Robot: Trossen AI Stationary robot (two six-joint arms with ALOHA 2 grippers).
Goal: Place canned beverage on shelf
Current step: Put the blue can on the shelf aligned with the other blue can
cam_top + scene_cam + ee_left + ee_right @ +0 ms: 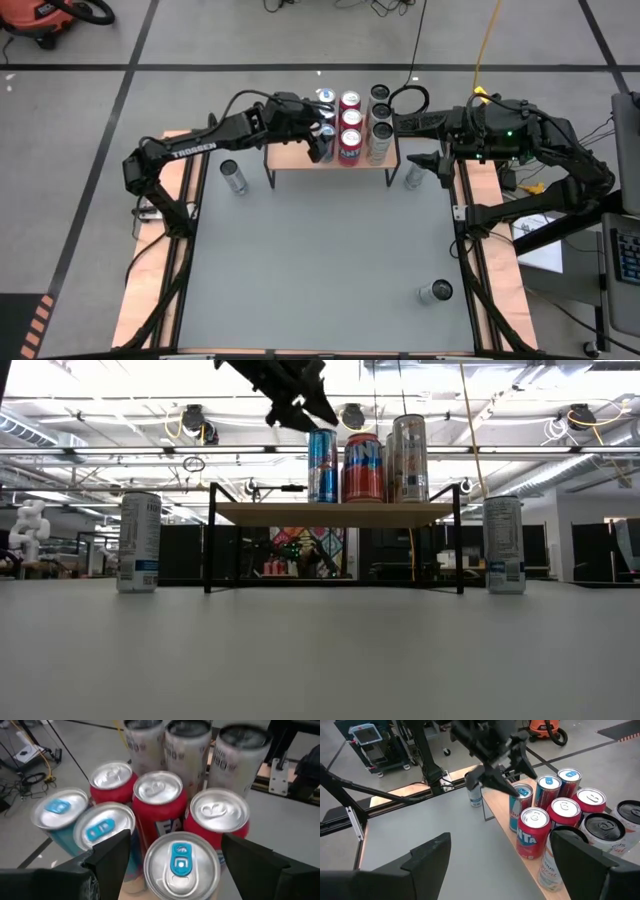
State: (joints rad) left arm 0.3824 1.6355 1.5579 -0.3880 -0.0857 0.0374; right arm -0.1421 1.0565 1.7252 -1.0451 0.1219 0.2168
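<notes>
Nine cans stood packed in three rows on the shelf (330, 160), and your left gripper (172, 855) hovered over the front blue-tabbed can (181, 865) near the middle of the shelf's front edge, fingers (112, 857) spread apart on either side of its lid and not touching it. That can sat upright on the wooden top, touching or nearly touching the red cans (159, 800) behind it, and very close to the front edge as far as the left wrist view showed. Your main risk, as I judged it, was the withdrawal: with the fingers straddling the lid, any sideways drift as you lifted could clip the rim and tip the can off the edge or knock it into its neighbours, and the tight packing would let one bump spread. Your right gripper (495, 870) waited with its fingers wide apart and empty beside the shelf's right end, near an upright silver can (413, 176) on the bench (320, 270). Two more cans, one near the left side (233, 177) and one toward the front right (436, 292), remained on the bench.
</notes>
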